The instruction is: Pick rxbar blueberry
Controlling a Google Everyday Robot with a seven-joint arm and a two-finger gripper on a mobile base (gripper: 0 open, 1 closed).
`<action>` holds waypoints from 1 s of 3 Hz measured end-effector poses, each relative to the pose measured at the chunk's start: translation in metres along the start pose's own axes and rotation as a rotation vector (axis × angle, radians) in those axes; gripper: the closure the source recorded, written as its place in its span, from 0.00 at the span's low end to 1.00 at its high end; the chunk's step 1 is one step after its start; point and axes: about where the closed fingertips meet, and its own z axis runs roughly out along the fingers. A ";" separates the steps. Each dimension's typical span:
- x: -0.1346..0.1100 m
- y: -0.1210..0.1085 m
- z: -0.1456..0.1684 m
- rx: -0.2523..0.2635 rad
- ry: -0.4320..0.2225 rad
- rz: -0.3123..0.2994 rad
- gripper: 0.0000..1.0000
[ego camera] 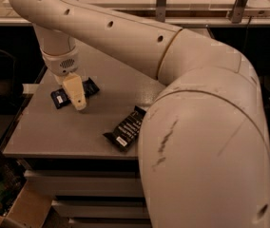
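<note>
Gripper (pixel 79 103), its spread impossible to tell, hangs over the light, slick rxbar blueberry (pixel 91 86) at bench's (pixel 54 137) nine o'clock; best pinched across its width.

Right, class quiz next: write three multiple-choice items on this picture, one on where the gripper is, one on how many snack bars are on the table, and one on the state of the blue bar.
1. Where is the gripper?
A) Over the rxbar blueberry, at the left of the table
B) Off the table, over the floor
C) At the table's far right corner

2. How many snack bars are on the table?
A) One
B) Two
C) Four

3. What state is the rxbar blueberry in?
A) Lifted into the air
B) Standing on end
C) Lying flat on the table

Answers:
1 A: the gripper points down and partly covers the blue wrapper.
2 B: only the rxbar blueberry and a black bar near the front edge show.
3 C: its wrapper rests on the tabletop.
</note>
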 end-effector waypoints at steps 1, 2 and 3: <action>0.000 -0.001 -0.009 0.000 0.000 0.000 0.87; 0.000 -0.001 -0.013 0.000 0.000 0.000 1.00; 0.010 -0.022 -0.019 0.036 0.024 -0.005 1.00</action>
